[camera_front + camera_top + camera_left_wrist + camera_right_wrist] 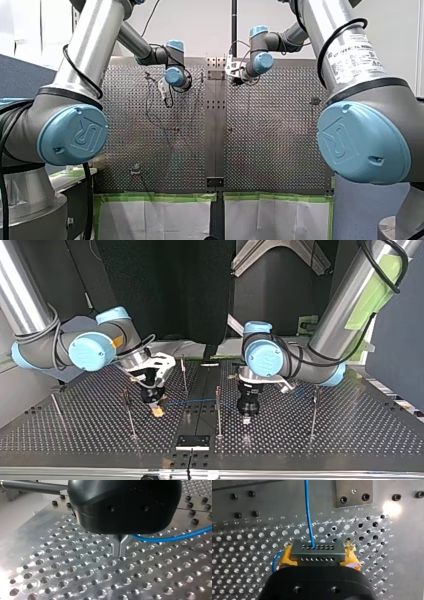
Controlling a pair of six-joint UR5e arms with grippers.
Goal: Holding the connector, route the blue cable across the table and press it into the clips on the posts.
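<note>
Held the connector (pixel 317 552) tight between the yellow pads (pixel 286 556) of my right tool (pixel 157 409), low over the counter (pixel 350 435). Came out of one of the connector's little holes as a thin blue cable (pixel 308 510) and ran straight across to my left tool (pixel 121 547). Looked pinched there between the metal fingers (pixel 117 548), pressed close together. Hung just above the counter in the top view, crossing a middle post (pixel 218 410). Could not tell whether clipped there. Seemed light and bendy, like string, so likely to sag or slide if let loose. Seemed small and hard at the connector, so best squeezed by its two short ends, not by the thin cable. Best to hold the cable softly, close beside a post, and push it down into the clip without yanking.
</note>
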